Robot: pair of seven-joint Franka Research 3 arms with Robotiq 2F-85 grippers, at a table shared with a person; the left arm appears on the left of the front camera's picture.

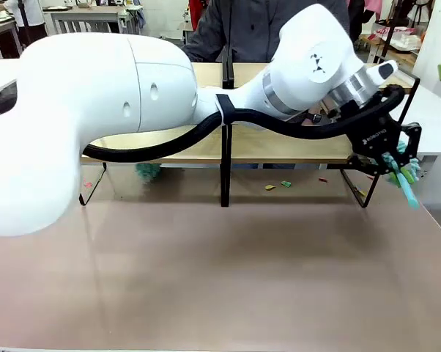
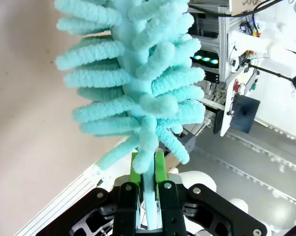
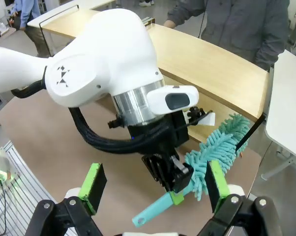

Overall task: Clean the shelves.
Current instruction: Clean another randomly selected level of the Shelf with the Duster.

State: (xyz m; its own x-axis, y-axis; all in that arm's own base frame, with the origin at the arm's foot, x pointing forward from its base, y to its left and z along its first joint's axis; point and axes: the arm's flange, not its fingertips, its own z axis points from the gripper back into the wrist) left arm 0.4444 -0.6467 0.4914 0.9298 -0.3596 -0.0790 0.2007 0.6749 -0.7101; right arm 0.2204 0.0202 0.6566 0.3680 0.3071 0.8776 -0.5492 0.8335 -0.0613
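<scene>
right fingers point(image 3: 150, 189) spread wide, left fingers point(image 3: 175, 179) clamping teal duster point(image 3: 214, 152) beside shelves point(image 3: 212, 64)

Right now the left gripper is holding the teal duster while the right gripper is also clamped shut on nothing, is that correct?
Not quite: the right gripper stands open, its green pads wide apart, as the right wrist view shows. The left gripper does hold the teal duster.

A robotics lab: electronics rack point(image 2: 222, 59), white tables point(image 1: 436, 117) beyond.
</scene>
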